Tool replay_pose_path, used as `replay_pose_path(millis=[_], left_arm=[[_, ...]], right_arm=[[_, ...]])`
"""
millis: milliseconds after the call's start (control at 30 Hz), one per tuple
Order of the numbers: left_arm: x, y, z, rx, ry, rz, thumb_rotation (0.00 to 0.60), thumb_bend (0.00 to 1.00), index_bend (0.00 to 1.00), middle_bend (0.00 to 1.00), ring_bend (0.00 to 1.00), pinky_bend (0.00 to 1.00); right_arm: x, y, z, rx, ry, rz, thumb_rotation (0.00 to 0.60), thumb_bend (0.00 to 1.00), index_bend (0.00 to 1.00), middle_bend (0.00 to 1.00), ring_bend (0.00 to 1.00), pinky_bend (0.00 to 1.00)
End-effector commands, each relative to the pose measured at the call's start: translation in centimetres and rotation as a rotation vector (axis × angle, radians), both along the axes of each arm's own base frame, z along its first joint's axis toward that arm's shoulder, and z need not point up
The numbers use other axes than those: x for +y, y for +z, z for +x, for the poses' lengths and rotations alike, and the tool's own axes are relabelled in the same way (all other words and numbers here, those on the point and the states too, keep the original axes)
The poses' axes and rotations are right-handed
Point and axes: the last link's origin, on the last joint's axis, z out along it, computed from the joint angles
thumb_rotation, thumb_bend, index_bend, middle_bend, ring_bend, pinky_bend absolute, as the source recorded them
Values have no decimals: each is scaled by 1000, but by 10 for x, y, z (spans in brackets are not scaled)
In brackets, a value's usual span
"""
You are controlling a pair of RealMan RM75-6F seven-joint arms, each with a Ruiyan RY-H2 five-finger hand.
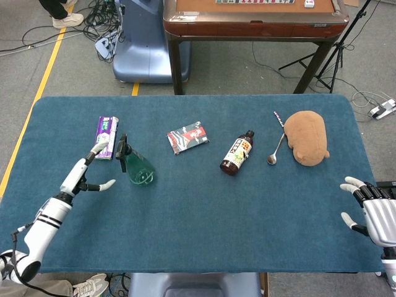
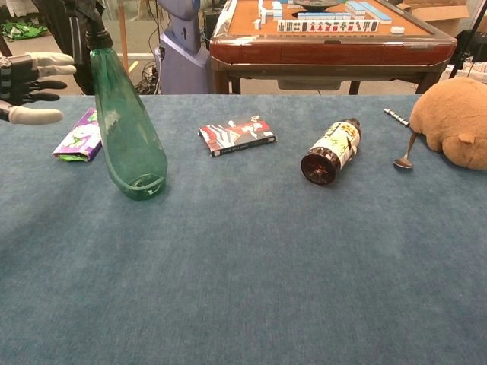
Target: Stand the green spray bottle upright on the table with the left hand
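Observation:
The green spray bottle (image 1: 137, 166) (image 2: 127, 129) stands upright on the blue table, black nozzle on top, at the left side. My left hand (image 1: 85, 171) (image 2: 29, 86) is off it, a short way to its left, fingers spread and holding nothing. My right hand (image 1: 370, 207) hovers at the table's near right edge, fingers spread and empty; the chest view does not show it.
A purple packet (image 1: 106, 136) lies behind the left hand. A red-black card pack (image 1: 187, 137), a brown bottle on its side (image 1: 237, 153), a spoon (image 1: 275, 152) and a brown plush toy (image 1: 308, 137) lie across the table (image 1: 204, 223).

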Motion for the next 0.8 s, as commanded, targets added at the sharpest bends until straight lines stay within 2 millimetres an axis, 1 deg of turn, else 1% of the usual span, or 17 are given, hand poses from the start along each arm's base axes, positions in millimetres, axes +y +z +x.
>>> replay_pose_path(millis=[33, 233, 433, 567, 800], left_arm=[[-9, 16, -14, 94, 33, 66, 600, 246, 0, 0, 0, 0], [-30, 40, -31, 285, 87, 197, 600, 246, 32, 0, 0, 0], [-56, 54, -43, 463, 131, 290, 600, 246, 58, 0, 0, 0], [-74, 55, -44, 541, 141, 325, 600, 246, 63, 0, 0, 0], [-105, 49, -41, 663, 138, 346, 600, 246, 62, 0, 0, 0]], right_arm=[[-1, -1, -1, -1, -3, 2, 600, 207, 295, 228, 209, 312], [-2, -2, -4, -4, -9, 8, 600, 210, 295, 228, 209, 313], [-5, -5, -6, -27, -9, 28, 600, 237, 295, 228, 209, 313], [-6, -8, -5, -46, 0, 38, 600, 245, 295, 228, 209, 313], [-5, -11, -5, -67, 2, 44, 600, 246, 295, 230, 209, 312]])
